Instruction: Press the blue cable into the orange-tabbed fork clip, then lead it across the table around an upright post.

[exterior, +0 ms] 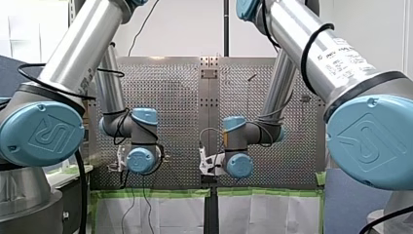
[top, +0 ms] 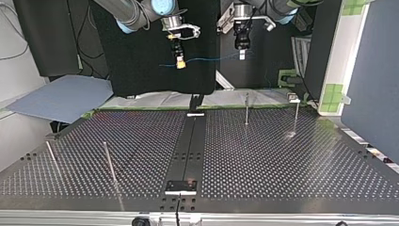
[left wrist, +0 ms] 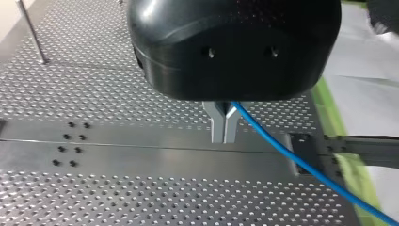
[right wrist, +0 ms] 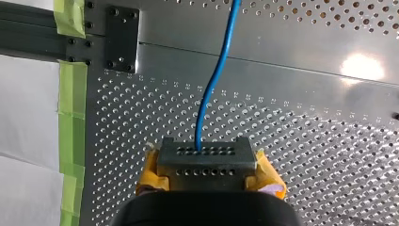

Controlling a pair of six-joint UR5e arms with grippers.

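The blue cable (right wrist: 214,80) spans the air above the tabletop (top: 282,155), gripped at 2 points: my left end effector (left wrist: 224,134) and my right end effector (right wrist: 206,155) are both clenched on it. Probable purpose: a taut span for lowering into the fork clip, which is not visible.

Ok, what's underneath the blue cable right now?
Bare perforated table and its smooth centre strip. The blue cable hangs above them between my left gripper and my right gripper. No clip shows there; the gripper bodies hide the rest.

My left pincer (left wrist: 224,135) points down, its metal fingers pressed together. My right pincer (right wrist: 203,154) hangs near it, yellow pads likewise clamped.
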